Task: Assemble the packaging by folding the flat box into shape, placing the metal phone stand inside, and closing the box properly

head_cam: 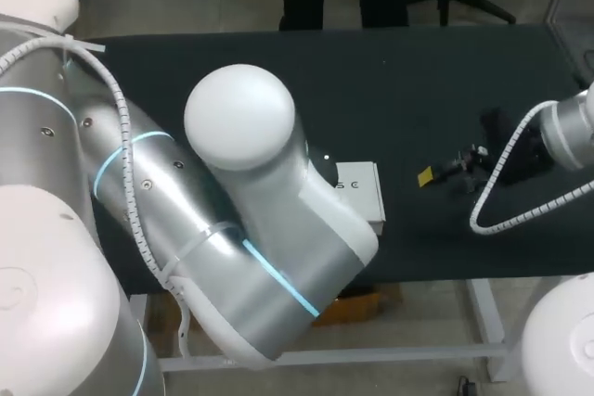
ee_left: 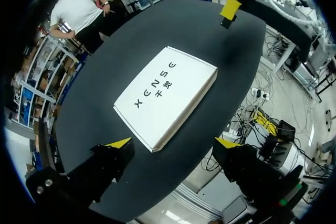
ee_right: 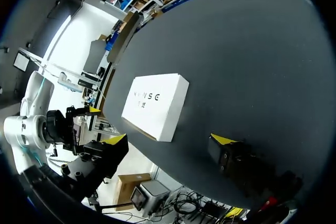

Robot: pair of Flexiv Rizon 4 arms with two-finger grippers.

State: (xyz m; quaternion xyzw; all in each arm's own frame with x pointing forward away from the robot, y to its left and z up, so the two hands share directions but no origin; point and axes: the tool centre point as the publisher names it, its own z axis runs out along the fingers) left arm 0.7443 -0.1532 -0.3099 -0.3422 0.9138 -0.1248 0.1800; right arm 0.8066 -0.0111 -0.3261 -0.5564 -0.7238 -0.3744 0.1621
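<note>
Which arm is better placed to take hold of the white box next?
Left. The left hand, open, hangs over the flat white cardboard box, which lies just ahead between its fingers. The right hand is off to the box's side, apart from it.

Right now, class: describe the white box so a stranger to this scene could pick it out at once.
Find the dark table that fills the head view. Near its robot-side edge, beside my left arm, lies the white box. It is the only white thing on the table, a flat rectangle with dark lettering on top.
</note>
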